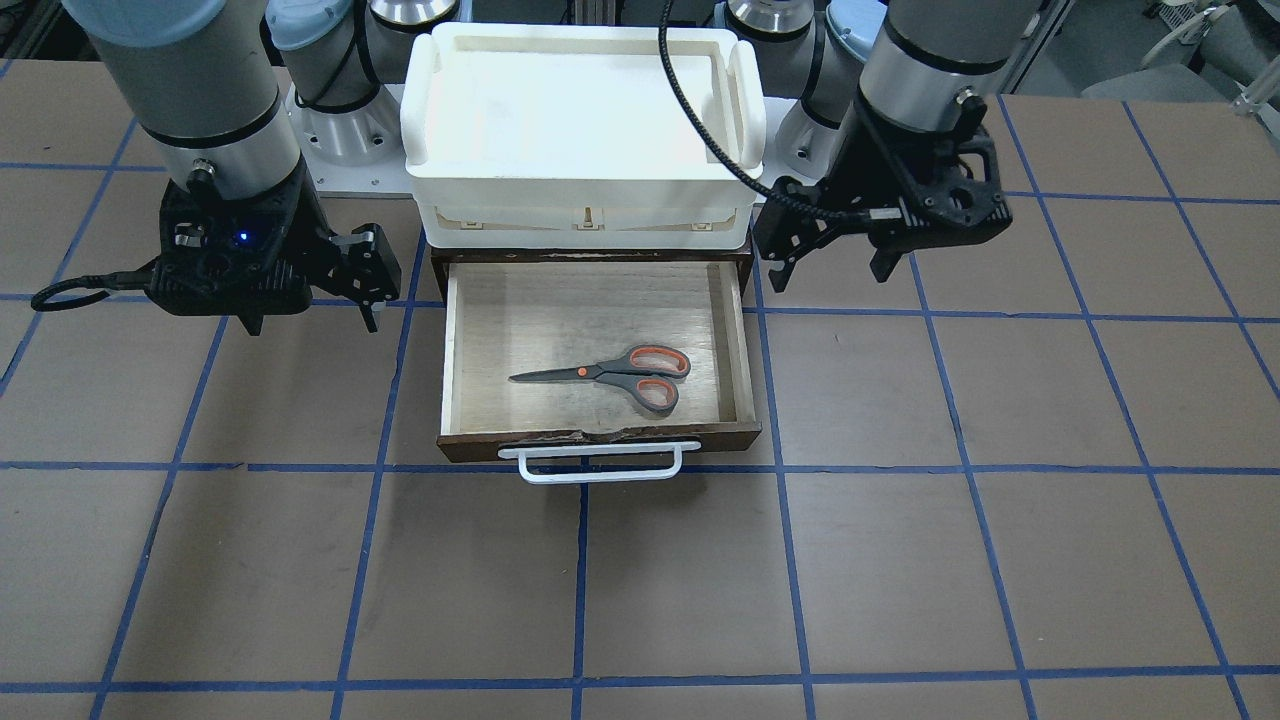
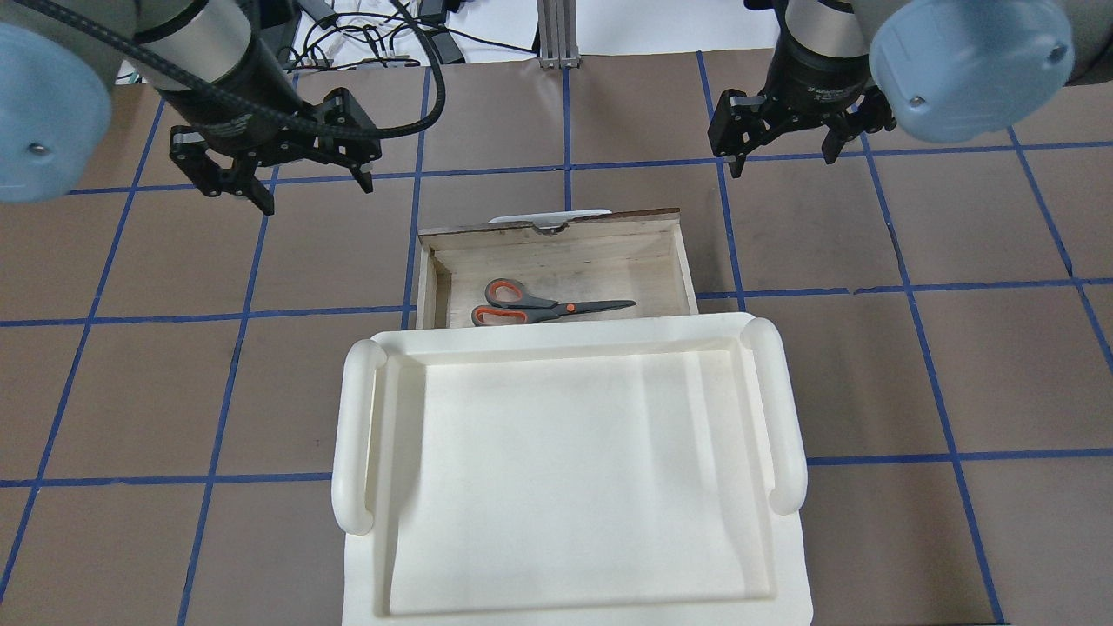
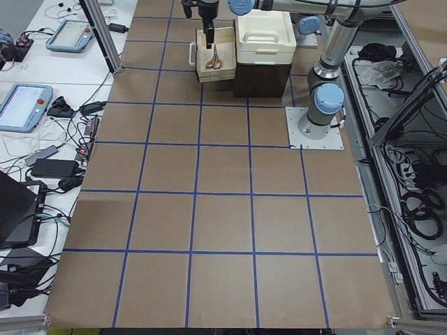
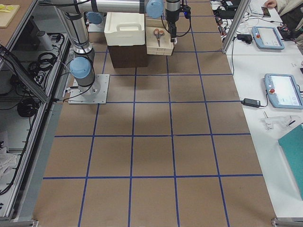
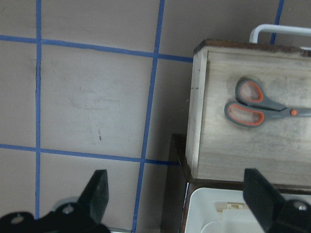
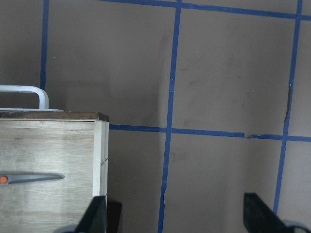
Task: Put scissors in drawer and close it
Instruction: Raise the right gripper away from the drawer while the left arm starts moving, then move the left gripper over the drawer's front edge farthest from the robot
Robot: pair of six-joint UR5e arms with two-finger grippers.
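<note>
Both arms are hanging high over the worktop (image 1: 900, 550), wrists pointing down, one on each side of the pulled-out drawer (image 1: 600, 441). The left gripper (image 2: 317, 193) is hovering with its jaws spread wide and nothing between them. The right gripper (image 2: 783, 161) is hovering in the same released state on the other side.

The scissors (image 1: 610, 375) are lying flat on the drawer's pale floor, with the handles toward the robot's left. A white bar handle (image 1: 600, 466) is sticking out from the chipped front. A cream tray (image 1: 585, 120) is sitting on top of the cabinet.

Small white print on the right wrist (image 2: 822, 87) is too blurred to read.

Blue tape is dividing the brown worktop into squares. A control tablet (image 4: 283, 90) is resting on a side bench.
</note>
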